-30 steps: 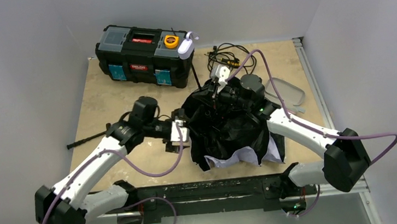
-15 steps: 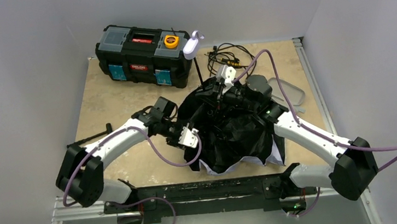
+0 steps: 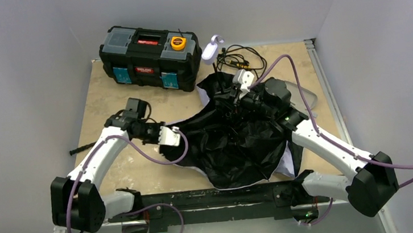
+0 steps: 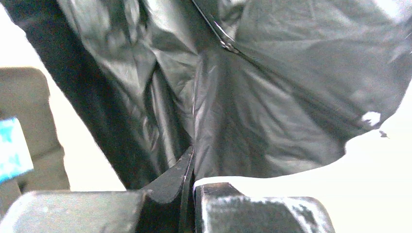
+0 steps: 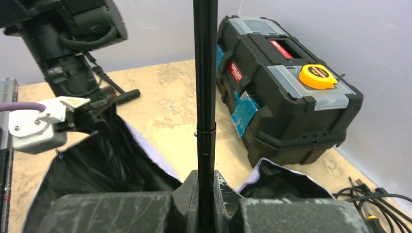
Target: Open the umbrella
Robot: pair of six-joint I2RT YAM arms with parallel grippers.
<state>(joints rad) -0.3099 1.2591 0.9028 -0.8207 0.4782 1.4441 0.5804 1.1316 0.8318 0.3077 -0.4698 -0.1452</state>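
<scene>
The umbrella (image 3: pixel 236 148) lies half spread on the table with its black lining up and a pale edge showing. Its thin black shaft (image 5: pixel 205 97) runs up to the small pale handle (image 3: pixel 211 50) near the toolbox. My right gripper (image 3: pixel 229 95) (image 5: pixel 205 194) is shut on the shaft close to the canopy's hub. My left gripper (image 3: pixel 178 139) (image 4: pixel 192 194) is shut on the canopy's left edge, and the black fabric (image 4: pixel 272 111) stretches away from its jaws. That same left gripper (image 5: pixel 73 114) shows at the left of the right wrist view.
A black toolbox (image 3: pixel 150 56) (image 5: pixel 286 97) with a yellow tape measure (image 5: pixel 318 76) stands at the back left. Black cables (image 3: pixel 238 56) lie at the back. A clear plastic lid (image 3: pixel 300 94) sits right of the canopy. A thin black T-handled tool (image 3: pixel 87 145) lies at the left.
My left gripper shut on the canopy's left edge and drew it leftward, spreading the fabric wider. The right gripper carried the shaft and handle a little to the right.
</scene>
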